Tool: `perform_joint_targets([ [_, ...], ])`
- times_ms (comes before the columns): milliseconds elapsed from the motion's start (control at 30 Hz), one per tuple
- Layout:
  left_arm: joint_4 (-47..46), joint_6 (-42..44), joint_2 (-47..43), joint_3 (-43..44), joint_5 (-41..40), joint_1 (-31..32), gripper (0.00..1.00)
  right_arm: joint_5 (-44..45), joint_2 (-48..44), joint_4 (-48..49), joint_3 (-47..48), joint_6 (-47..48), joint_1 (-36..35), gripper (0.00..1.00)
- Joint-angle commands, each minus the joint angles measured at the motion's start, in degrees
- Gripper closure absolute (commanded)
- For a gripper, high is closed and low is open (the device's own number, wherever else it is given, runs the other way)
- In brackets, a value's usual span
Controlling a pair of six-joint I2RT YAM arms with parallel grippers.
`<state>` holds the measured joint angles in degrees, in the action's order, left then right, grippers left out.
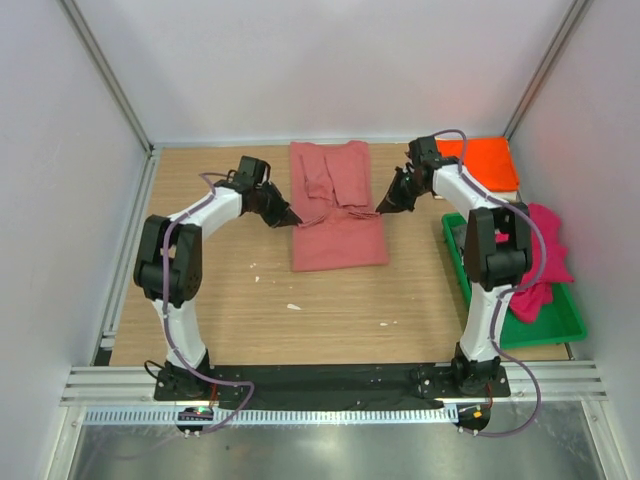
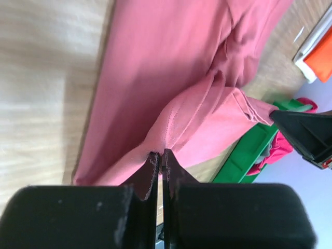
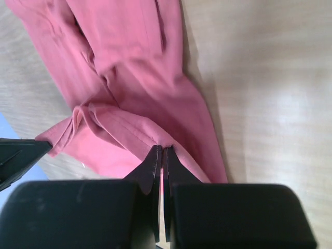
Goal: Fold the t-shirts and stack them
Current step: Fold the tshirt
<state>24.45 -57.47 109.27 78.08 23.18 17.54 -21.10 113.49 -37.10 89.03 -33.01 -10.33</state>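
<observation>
The salmon-red t-shirt point(image 1: 338, 235) lies mid-table, partly folded, its middle bunched and raised between my grippers. My left gripper point(image 1: 294, 219) is shut on its left edge, seen close in the left wrist view point(image 2: 161, 154) on the shirt point(image 2: 155, 67). My right gripper point(image 1: 382, 208) is shut on its right edge, seen close in the right wrist view point(image 3: 162, 150) on the shirt point(image 3: 140, 67). The orange t-shirt point(image 1: 484, 160) lies folded at the back right with a white edge under it. The magenta t-shirt point(image 1: 546, 262) is crumpled in the tray. A dark grey shirt is partly in view in the tray.
The green plastic tray point(image 1: 561, 327) stands along the table's right edge, close behind my right arm; it also shows in the left wrist view point(image 2: 248, 155). Bare wooden table point(image 1: 250, 300) lies left of and in front of the shirt. White walls enclose the table on three sides.
</observation>
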Motion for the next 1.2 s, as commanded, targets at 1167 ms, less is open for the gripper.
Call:
perform_joint_targets([
  [1167, 8.32, 6.04, 15.97, 18.41, 1.01, -4.88, 0.75, -7.38, 16.67, -6.66, 21.96, 4.1, 3.91, 0.66],
])
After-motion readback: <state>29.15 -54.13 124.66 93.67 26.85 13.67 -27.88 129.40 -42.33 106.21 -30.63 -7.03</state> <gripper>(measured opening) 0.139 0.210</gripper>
